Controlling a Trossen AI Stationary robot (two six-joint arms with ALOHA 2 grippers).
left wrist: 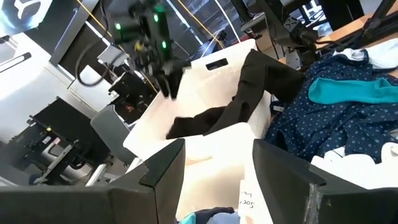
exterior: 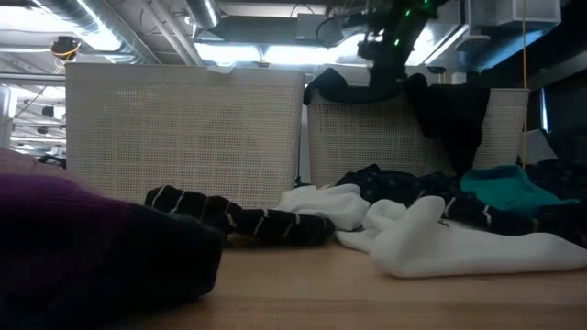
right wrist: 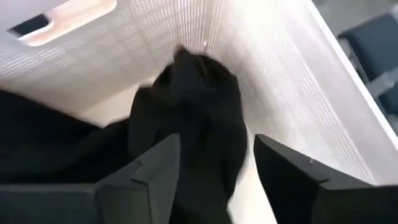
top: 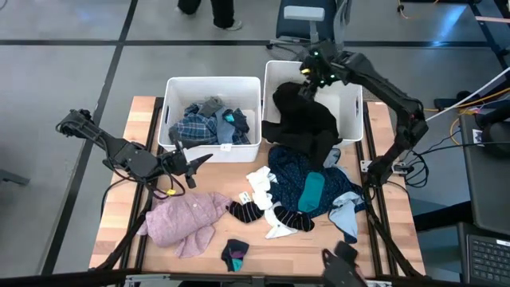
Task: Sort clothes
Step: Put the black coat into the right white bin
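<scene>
Clothes lie across a pale wooden table (top: 119, 231), and the one being handled is a black garment (top: 303, 123). It is being released by the right gripper (top: 307, 84), whose fingers are opening with the dark cloth bunched between them, seen clearly in the right wrist view (right wrist: 199, 118). Below that gripper the garment fills the right white bin (top: 351, 104) and spills over its near rim onto the table. Just beyond the spill rests a navy dotted cloth (top: 291, 171) with a teal piece (top: 312, 191) on top, white pieces (top: 261, 185) and striped dark socks (top: 245, 210) beside it. Farther off lie a pink fuzzy top (top: 187, 219) and a small dark sock (top: 235, 253) near the table's front edge.

The left gripper (top: 191, 163) hovers with fingers spread and nothing between them, just in front of the left white bin (top: 179, 88), which holds a blue plaid shirt (top: 195, 127) and grey pieces.

Around the table the room has a grey floor with dark lines; a person's legs (top: 215, 9) stand beyond the bins, and ceiling pipes and lights show overhead.
</scene>
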